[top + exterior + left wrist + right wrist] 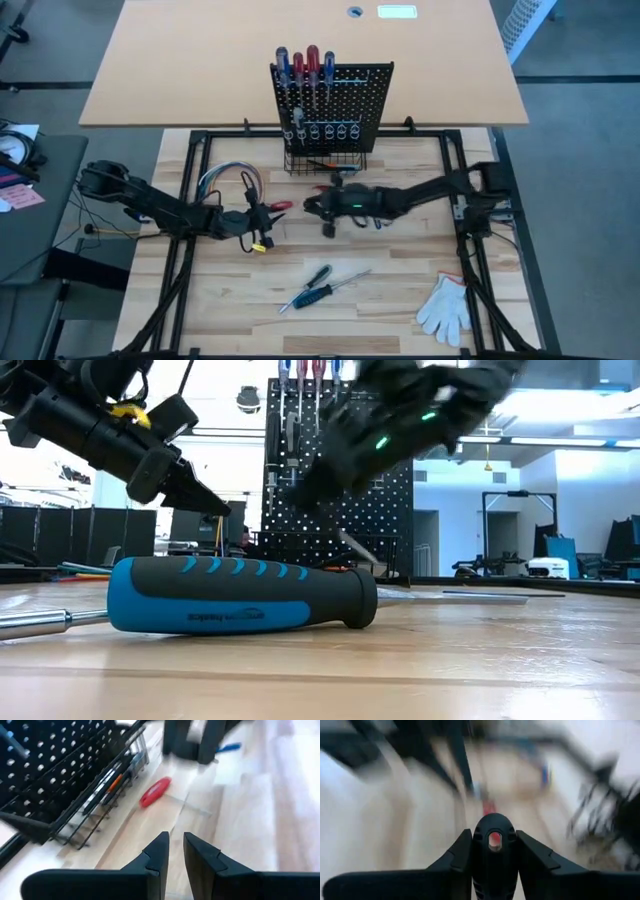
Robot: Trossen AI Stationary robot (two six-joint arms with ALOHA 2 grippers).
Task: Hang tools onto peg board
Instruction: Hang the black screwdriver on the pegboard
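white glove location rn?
High view: the white glove lies on the table's near-right corner, right of the two loose screwdrivers, clear of both arms.
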